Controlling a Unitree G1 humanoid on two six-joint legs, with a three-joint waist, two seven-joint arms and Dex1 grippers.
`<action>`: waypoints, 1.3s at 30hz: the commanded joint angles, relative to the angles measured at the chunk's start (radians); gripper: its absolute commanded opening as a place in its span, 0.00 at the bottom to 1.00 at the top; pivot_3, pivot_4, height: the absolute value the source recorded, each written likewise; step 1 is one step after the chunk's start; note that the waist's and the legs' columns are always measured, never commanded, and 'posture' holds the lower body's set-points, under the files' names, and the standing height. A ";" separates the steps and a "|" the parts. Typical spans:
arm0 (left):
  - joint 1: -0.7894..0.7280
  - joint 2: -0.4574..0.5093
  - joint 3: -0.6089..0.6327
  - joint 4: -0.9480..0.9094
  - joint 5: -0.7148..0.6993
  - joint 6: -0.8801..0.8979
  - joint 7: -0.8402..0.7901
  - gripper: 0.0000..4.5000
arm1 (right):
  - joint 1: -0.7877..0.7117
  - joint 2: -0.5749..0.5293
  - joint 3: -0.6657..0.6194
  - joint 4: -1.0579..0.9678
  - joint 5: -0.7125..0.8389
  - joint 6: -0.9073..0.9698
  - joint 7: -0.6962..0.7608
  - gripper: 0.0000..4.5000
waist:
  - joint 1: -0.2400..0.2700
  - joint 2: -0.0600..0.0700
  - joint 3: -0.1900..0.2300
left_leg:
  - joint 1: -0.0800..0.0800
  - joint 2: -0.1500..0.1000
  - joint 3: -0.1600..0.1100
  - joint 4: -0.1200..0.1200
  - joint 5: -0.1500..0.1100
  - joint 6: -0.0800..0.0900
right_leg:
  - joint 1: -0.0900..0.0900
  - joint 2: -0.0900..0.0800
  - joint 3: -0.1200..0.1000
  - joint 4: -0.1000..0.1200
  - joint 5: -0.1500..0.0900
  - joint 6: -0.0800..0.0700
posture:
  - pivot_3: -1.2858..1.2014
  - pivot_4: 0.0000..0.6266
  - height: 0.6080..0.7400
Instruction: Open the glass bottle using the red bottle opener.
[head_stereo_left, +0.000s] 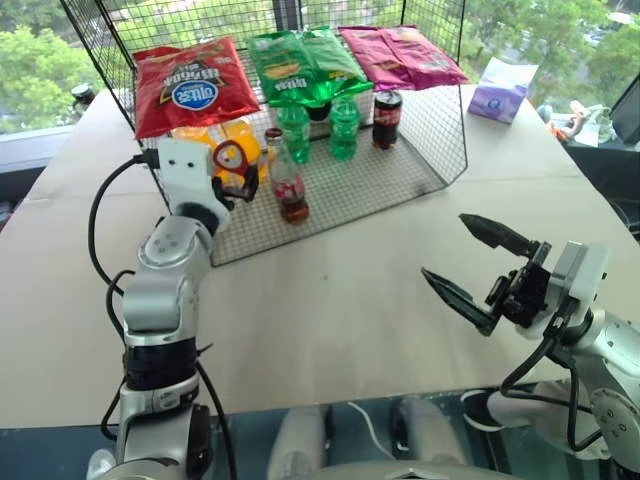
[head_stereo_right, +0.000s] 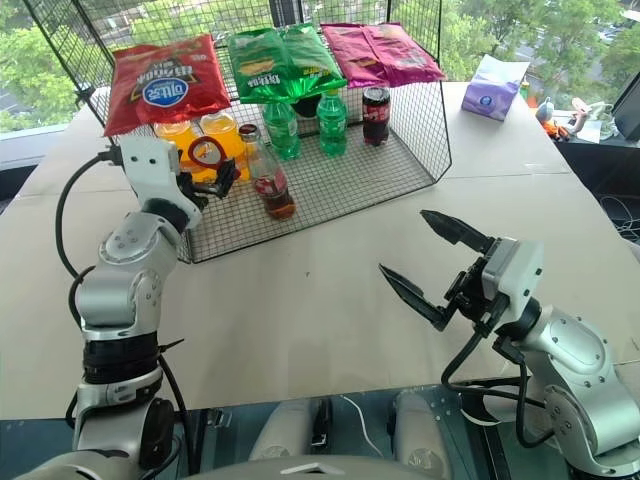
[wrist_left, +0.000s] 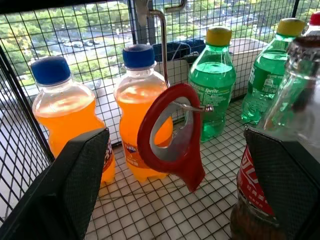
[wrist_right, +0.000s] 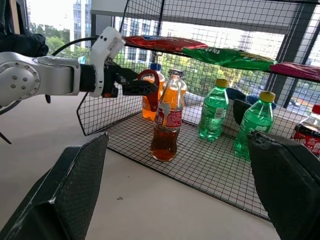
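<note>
Glass bottle (head_stereo_left: 289, 186), one, red bottle opener (wrist_left: 171, 135) hanging apparently unheld between wide-open left claw (head_stereo_left: 240, 183), right claw (head_stereo_left: 467, 266) open, empty.

Likely lab: mock shop rack (head_stereo_left: 420, 150), snacks (head_stereo_left: 190, 85), windows.

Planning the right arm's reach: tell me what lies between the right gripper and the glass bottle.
Bare table, then the wire rack's floor, as the right wrist view shows between the right gripper and the glass bottle.
</note>
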 joint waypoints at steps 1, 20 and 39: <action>-0.003 0.013 0.020 -0.007 0.005 -0.035 -0.010 0.99 | -0.003 0.001 -0.007 -0.034 0.006 -0.014 -0.003 1.00 | 0.000 0.000 0.000 | 0.000 0.000 0.000 0.000 0.000 0.000 | 0.000 0.000 0.000 0.000 0.000 0.000 | 0.52 0.24 1.00; -0.017 0.009 0.026 0.066 -0.003 -0.121 -0.044 0.00 | -0.010 -0.004 -0.011 -0.045 0.009 0.000 -0.020 1.00 | -0.002 0.000 0.000 | 0.000 0.000 0.000 0.000 0.000 0.000 | 0.000 0.001 0.000 0.000 0.000 0.000 | 0.52 0.24 1.00; 0.094 0.052 0.085 -0.018 -0.078 -0.183 -0.142 0.00 | -0.022 -0.002 -0.004 -0.015 0.002 -0.010 -0.003 1.00 | -0.004 0.000 0.000 | 0.001 0.000 0.000 0.000 0.000 0.000 | 0.000 0.000 0.000 0.000 0.000 0.000 | 0.52 0.24 1.00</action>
